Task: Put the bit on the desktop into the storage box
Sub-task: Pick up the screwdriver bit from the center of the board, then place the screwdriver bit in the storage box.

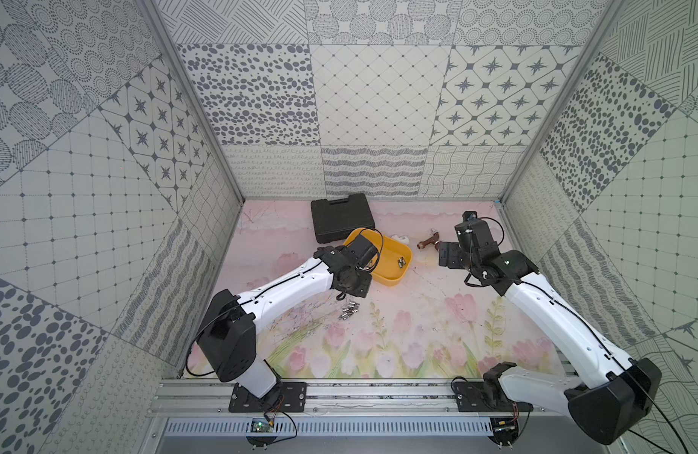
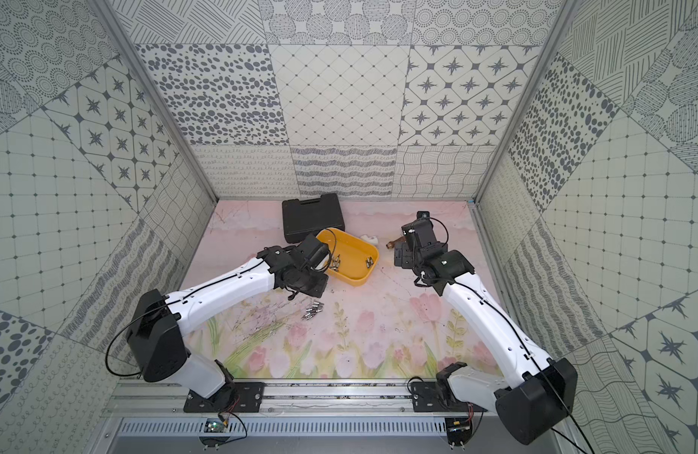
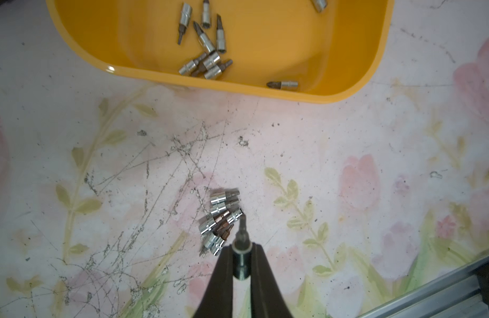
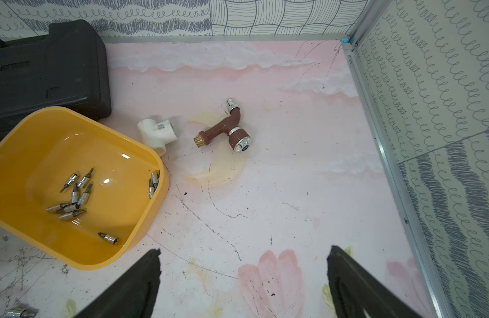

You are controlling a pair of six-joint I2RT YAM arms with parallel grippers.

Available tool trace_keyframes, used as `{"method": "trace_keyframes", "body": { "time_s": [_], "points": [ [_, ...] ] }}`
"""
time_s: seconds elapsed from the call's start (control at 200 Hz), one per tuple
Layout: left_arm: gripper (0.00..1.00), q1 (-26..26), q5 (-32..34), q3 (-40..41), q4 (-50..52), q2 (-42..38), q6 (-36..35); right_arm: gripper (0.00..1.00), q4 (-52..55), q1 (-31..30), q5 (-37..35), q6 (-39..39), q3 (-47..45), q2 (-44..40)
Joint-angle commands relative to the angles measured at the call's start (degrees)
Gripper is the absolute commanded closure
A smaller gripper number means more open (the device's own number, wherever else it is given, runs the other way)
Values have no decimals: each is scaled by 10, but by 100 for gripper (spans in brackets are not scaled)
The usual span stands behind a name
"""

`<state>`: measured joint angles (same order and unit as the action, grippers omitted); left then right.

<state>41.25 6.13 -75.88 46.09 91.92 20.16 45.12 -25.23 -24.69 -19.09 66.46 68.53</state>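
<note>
**A:** In both top views the yellow storage box (image 1: 394, 280) sits mid-table, with the loose bits (image 1: 349, 310) lying on the mat (image 1: 418, 314) near it.

**B:** Left wrist view: the left gripper (image 3: 242, 247) is clamped on one bit (image 3: 241, 263), above the heap. The box lies ahead, several bits already inside.

**A:** The risk is that slim, slick shank. It could pivot in the pinch, or drop short of the rim.

**B:** Right wrist view: the right gripper (image 4: 244, 250) is spread wide and empty, over bare mat. A brown tap (image 4: 224, 130), a white pipe tee (image 4: 156, 132) and a black tool case (image 4: 45, 68) lie beyond.

**A:** The tulip print is scratched and gritty. Patterned wall panels (image 4: 444, 96) close in the table.
</note>
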Motion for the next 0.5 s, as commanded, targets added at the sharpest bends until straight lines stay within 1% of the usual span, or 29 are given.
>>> {"method": "trace_keyframes", "body": {
  "time_s": [0.0,0.23,0.495],
  "points": [
    [93,-31,-1,-48,18,15,-63,3,-18,5,-2,-2,-9,-14],
    [93,-57,-1,-123,13,68,-94,3,-18,6,-2,-3,-12,-21],
    [94,-73,-5,-216,23,159,-119,3,-18,8,1,-4,-19,-35]
  ]
}}
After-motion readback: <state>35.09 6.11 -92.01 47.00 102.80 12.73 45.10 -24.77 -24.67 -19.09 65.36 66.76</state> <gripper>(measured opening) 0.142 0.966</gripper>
